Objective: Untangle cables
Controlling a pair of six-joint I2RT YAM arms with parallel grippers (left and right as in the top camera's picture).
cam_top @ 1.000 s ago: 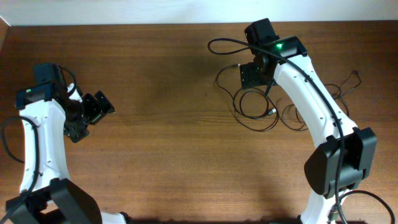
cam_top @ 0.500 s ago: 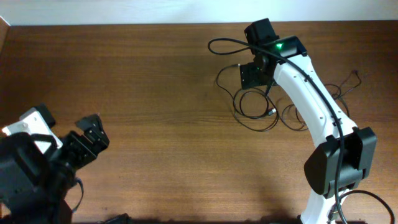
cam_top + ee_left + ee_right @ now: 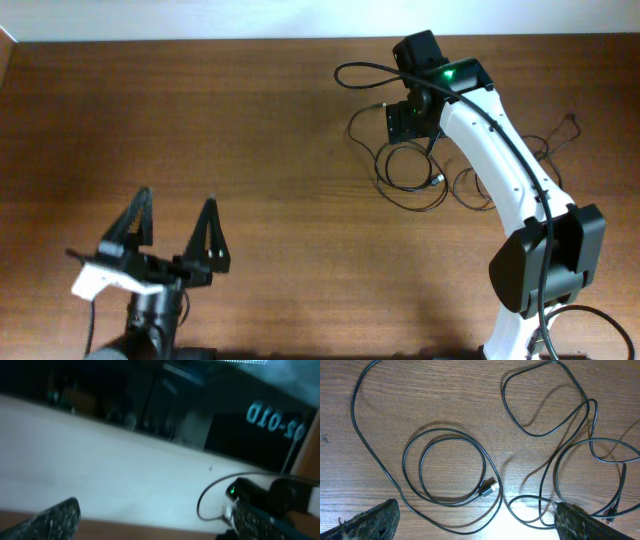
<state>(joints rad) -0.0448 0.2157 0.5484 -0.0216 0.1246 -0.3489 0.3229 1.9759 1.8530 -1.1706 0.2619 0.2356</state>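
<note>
Change: over the last second the left arm has swung away from the left edge of the tabletop [image 3: 250,130]. It now rears up at the near edge with the left hand [image 3: 170,235] tipped toward the far side. The right arm has not moved.
Meaning for the task: the cords lie just as they did, so I judge nothing is untangled yet. The left arm looks to be repositioning, not working.
Left hand: spread as wide as it goes, with nothing between its fingers [image 3: 55,519]. Its own camera, blurred, looks across at a pale wall and the distant right arm, and shows no cord within reach.
Right hand [image 3: 405,122]: also fully spread and pointing down, hovering clear of the wood. It holds and touches nothing.
Cables [image 3: 452,467]: thin black cords lying flat on the tabletop directly beneath the right hand, running out past both of its fingers [image 3: 372,520].
Beneath the left finger side: one cord is wound in a double ring, with its small plug [image 3: 490,489] at the ring's edge, about midway between the fingers.
Beneath the right finger side: a knot of crossing loops [image 3: 592,442], where cords pass over one another. Which cord lies on top I cannot tell.
Likely next need: a pinch on a free stretch near that crossing, with the left hand brought over to help.
</note>
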